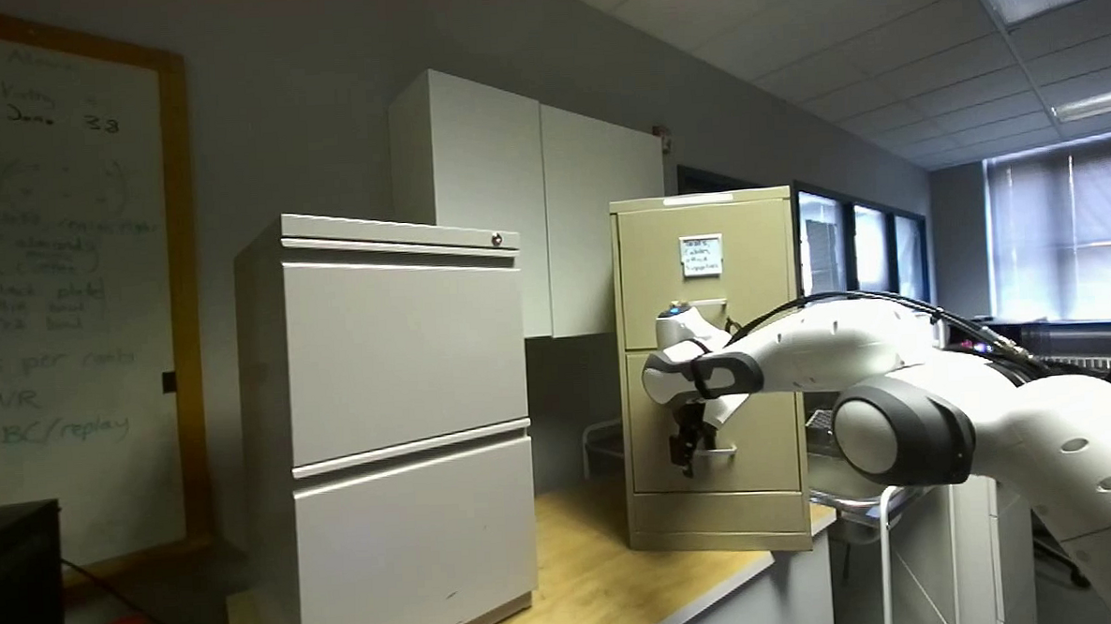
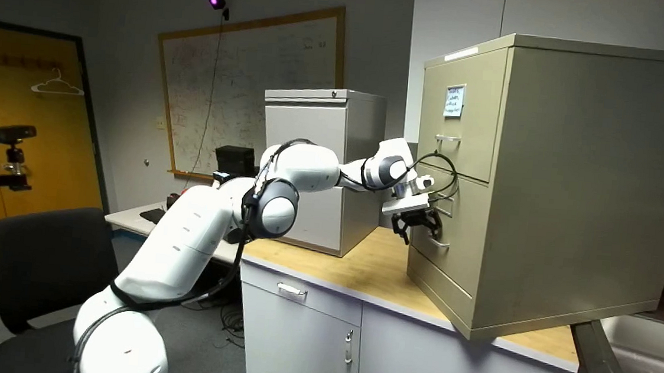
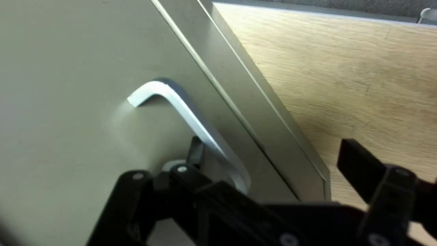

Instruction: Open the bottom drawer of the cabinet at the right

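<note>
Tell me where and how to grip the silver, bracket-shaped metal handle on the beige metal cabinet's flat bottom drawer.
Take the silver metal handle mid-bar, likely best from straight in front, the black two-fingered claw straddling it above and below: it runs horizontally, and its bent ends hold it clear of the bottom drawer.

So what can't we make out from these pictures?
Wrist view: whether one finger touches the handle; they overlap.
Wrist view: where the handle's lower-right end joins the bottom drawer; end effector hides it.
Both exterior views: the bottom drawer's inside; its closed front hides it.
Both exterior views: base of the arm; cut off by frame edges.
</note>
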`<state>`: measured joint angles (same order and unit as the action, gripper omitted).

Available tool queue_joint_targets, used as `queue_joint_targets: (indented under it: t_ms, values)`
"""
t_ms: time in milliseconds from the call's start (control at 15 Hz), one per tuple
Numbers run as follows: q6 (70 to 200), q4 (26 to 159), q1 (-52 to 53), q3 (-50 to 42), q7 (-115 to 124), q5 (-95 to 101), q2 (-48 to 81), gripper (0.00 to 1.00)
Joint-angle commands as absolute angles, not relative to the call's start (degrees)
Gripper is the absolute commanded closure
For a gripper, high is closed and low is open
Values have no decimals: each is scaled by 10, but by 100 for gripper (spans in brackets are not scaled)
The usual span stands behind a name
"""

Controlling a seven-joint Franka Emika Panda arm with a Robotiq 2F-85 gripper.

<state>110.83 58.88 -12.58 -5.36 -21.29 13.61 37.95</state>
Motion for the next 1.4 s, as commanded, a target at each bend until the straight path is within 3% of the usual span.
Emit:
queue_joint_targets:
  t_ms: [0,67,200,667,867,1333]
  values:
    - [1068,510,-135,-49,-236,114,422,0]
    - [1065,503,-136,-48,-235,110,425,25]
    - [1059,494,-138,-48,-236,110,426,32]
    - [1052,456,-156,-40,-234,97,442,86]
    - [1047,451,-159,-35,-233,91,449,93]
    - [1051,469,-164,-20,-243,76,442,93]
